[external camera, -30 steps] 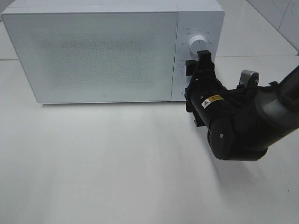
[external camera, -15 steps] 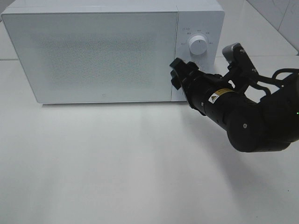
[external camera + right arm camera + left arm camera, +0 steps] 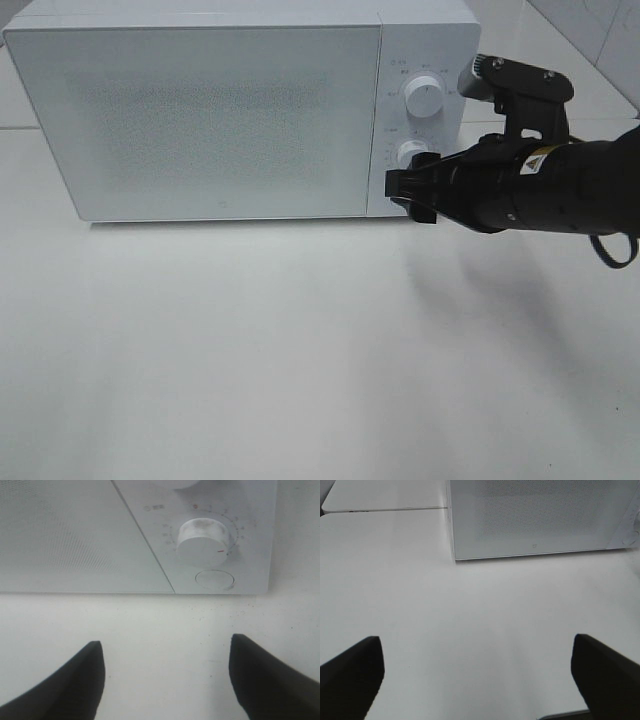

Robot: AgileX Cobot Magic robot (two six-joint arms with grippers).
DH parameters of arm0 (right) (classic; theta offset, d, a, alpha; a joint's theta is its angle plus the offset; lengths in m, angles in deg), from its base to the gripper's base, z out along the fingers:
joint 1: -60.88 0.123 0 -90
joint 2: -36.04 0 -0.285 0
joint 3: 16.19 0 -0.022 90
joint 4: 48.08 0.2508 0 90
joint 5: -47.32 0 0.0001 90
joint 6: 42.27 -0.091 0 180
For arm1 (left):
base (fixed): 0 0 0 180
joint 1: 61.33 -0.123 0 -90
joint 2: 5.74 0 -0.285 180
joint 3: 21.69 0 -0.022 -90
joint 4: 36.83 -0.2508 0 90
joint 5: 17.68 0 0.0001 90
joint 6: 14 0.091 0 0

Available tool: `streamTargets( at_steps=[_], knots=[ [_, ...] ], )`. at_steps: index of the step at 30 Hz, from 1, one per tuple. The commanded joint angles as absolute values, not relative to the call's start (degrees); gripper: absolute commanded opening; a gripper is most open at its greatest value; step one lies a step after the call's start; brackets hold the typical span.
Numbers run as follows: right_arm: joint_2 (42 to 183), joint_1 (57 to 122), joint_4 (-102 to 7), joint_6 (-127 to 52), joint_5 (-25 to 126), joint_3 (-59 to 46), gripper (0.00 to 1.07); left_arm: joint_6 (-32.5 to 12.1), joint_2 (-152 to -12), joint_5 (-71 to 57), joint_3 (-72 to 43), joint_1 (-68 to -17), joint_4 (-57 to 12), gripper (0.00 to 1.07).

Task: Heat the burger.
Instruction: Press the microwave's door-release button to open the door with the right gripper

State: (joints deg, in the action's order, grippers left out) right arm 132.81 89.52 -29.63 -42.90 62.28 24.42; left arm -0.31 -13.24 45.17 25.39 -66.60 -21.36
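Microwave (image 3: 200, 110) stood at the back of the white table (image 3: 250, 350), white-bodied, its door (image 3: 210, 120) shut. The door panel was frosted and speckled, so the contents of the cavity could not be made out. The burger was not visible in any view; whether it sat behind the door could not be told.

The control panel to the right of the door carried an upper dial (image 3: 424, 98), a lower dial (image 3: 412, 155) with a red pointer mark, and a round button (image 3: 215, 578) beneath it.

The right gripper (image 3: 408, 190) lay level in front of the panel's lower corner, pointing at it. In the wrist view its fingers (image 3: 75, 680) were spread wide with nothing between them, short of the panel.

The left gripper (image 3: 475, 639) was also spread wide and empty above bare tabletop, facing the microwave's front from a distance.

The table surface was plain white and matte, and light tiles (image 3: 600, 30) showed behind at the right.
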Motion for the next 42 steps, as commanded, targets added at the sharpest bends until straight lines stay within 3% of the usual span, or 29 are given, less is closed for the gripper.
streamTargets(
  at_steps=[1,3,22,34,42],
  knots=[
    [128.51,88.72,-35.53,-41.87,56.09,24.25,0.66,-0.65,-12.15,44.54,25.51,-66.72,-21.19,0.94],
    [122.44,88.66,-43.38,-42.78,46.69,24.25,0.66,-0.65,-12.15,44.54,25.51,-66.72,-21.19,0.94],
    [93.05,88.66,-46.71,-42.73,14.38,24.25,0.66,-0.65,-12.15,44.54,25.51,-66.72,-21.19,0.94],
    [82.39,88.66,-49.69,-42.95,1.89,24.36,0.68,-0.65,-12.15,44.54,25.51,-66.72,-21.19,0.94],
    [67.43,87.35,-52.67,-43.87,-0.01,28.43,0.76,-0.65,-12.15,44.54,25.51,-66.72,-21.19,0.94]
  ],
)
